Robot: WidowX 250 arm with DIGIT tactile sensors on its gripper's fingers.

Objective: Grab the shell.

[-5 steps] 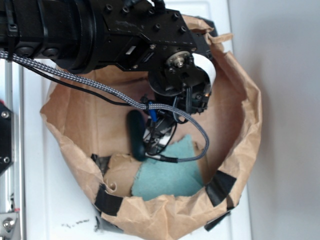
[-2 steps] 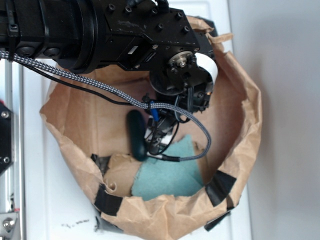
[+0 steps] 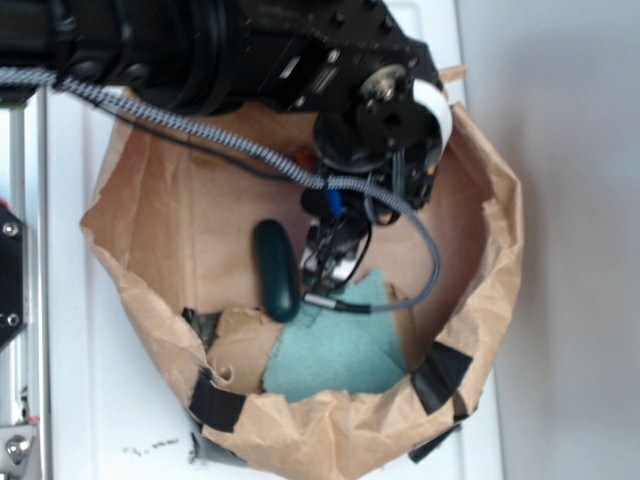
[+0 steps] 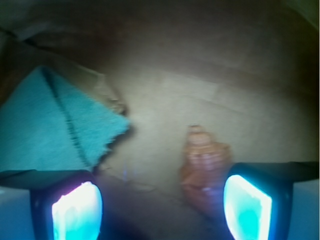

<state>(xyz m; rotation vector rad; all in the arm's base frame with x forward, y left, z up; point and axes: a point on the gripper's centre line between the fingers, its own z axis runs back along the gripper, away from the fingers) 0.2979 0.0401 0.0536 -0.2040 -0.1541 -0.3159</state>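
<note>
In the wrist view the orange-brown ribbed shell [image 4: 206, 165] lies on the brown paper floor, just inside my right fingertip [image 4: 247, 210] and touching or nearly touching it. My gripper [image 4: 162, 210] is open, with a wide gap to the left fingertip [image 4: 77, 212]. In the exterior view the shell is mostly hidden under my arm [image 3: 335, 255], which hangs low inside the paper bag [image 3: 495, 230].
A dark green oblong capsule [image 3: 277, 270] lies left of the gripper. A teal cloth [image 3: 340, 350] covers the bag floor at the front, also in the wrist view [image 4: 50, 125]. Torn paper walls with black tape [image 3: 440, 375] ring the space. A braided cable [image 3: 420, 235] loops beside the gripper.
The arm and gripper have shifted right and toward the bag's far side. The capsule now shows fully to the gripper's left.
</note>
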